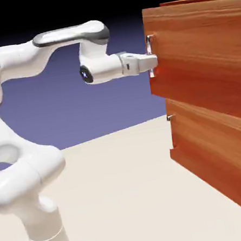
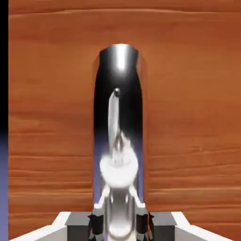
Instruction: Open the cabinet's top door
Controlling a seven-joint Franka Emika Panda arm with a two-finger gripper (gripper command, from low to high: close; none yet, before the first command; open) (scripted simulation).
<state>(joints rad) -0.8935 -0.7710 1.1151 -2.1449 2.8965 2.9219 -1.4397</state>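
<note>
A: What is seen closest in the hand view?

B: The gripper [image 2: 120, 221] is seen at the bottom edge, its two grey fingertips [image 2: 77, 225] pressed in against the silver handle [image 2: 120, 117], which is pinched between them. The handle is shown as a shiny upright bar filling the middle of that view, with the arm mirrored in it.

A: And behind the handle?

B: Reddish wood grain of the top door [image 2: 188, 117] is spread across nearly the whole hand view; a strip of blue-violet backdrop is left at one side.

A: How is it placed from outside?

B: The arm [image 1: 21, 67] is stretched level from the lower left toward the right, and the gripper [image 1: 150, 61] is held at the handle [image 1: 149, 44] on the top door's [image 1: 205, 54] near edge. That door is seen jutting slightly forward of the lower panel [image 1: 221, 156]. The cabinet [image 1: 202, 1] is stood on the pale table [image 1: 122, 188] at the right.
</note>
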